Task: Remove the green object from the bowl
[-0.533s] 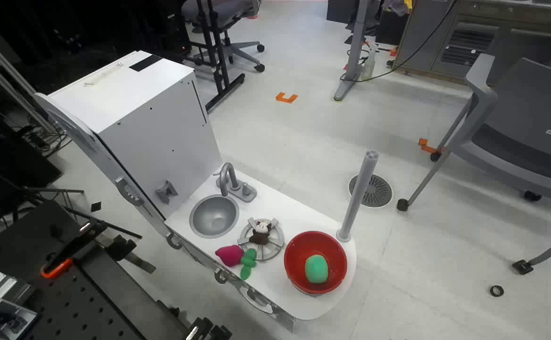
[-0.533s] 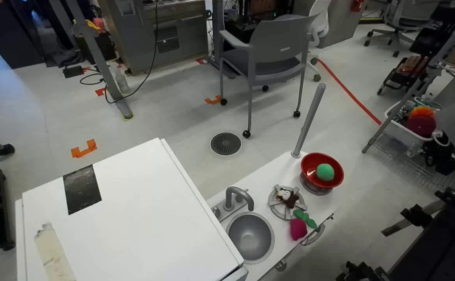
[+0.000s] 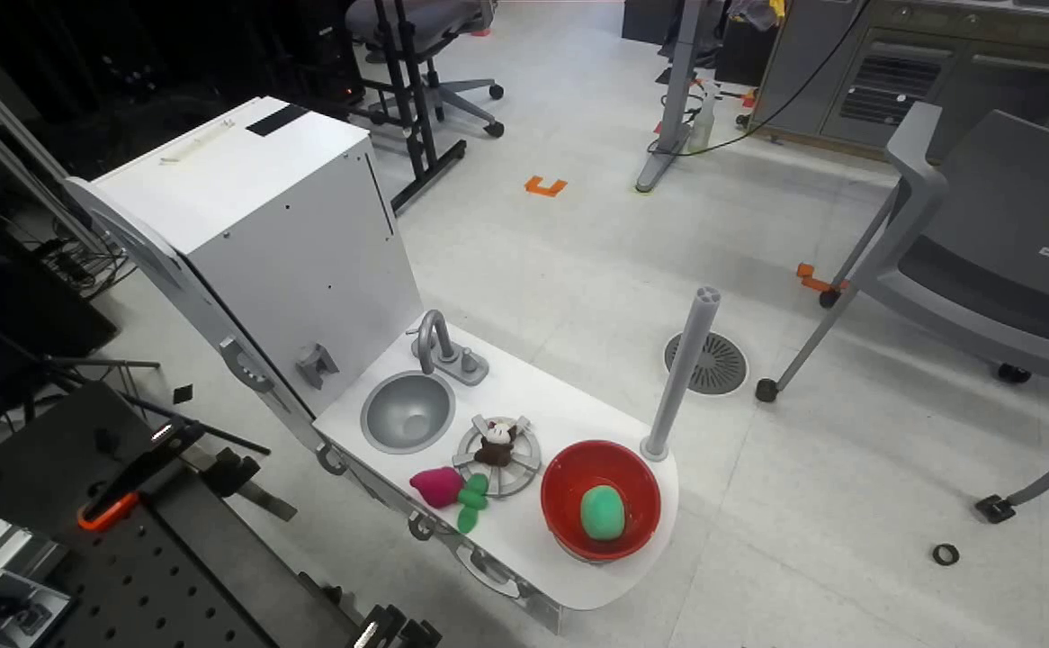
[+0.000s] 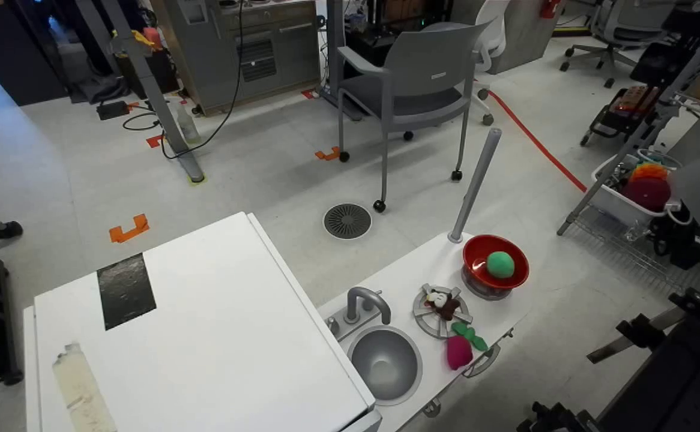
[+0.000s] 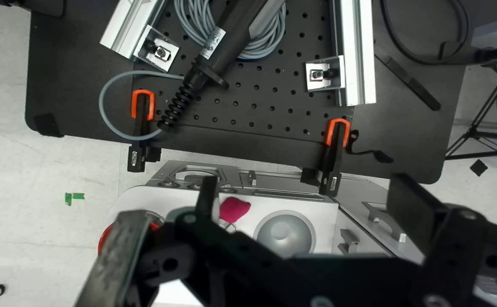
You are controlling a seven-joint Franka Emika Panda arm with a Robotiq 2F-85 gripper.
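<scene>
The green object (image 3: 603, 514) is a light-green rounded lump. It lies inside the red bowl (image 3: 563, 486) at the rounded end of the white toy counter. Both also show in an exterior view, the green object (image 4: 500, 264) in the red bowl (image 4: 473, 257). My gripper (image 5: 310, 200) shows only in the wrist view, with its fingers wide apart and nothing between them. It is over the toy kitchen, with the sink in view behind the fingers. Part of the red bowl (image 5: 105, 238) shows beyond the left finger there. The green object is hidden in the wrist view.
A grey post (image 3: 682, 378) stands beside the bowl. A brown-and-white plush (image 3: 495, 445) lies on the grey burner. A magenta toy with green leaves (image 3: 439, 487) lies near the sink basin (image 3: 407, 412). A tall white cabinet (image 3: 300, 252) flanks the counter. A dark table (image 5: 248, 140) with clamps is alongside.
</scene>
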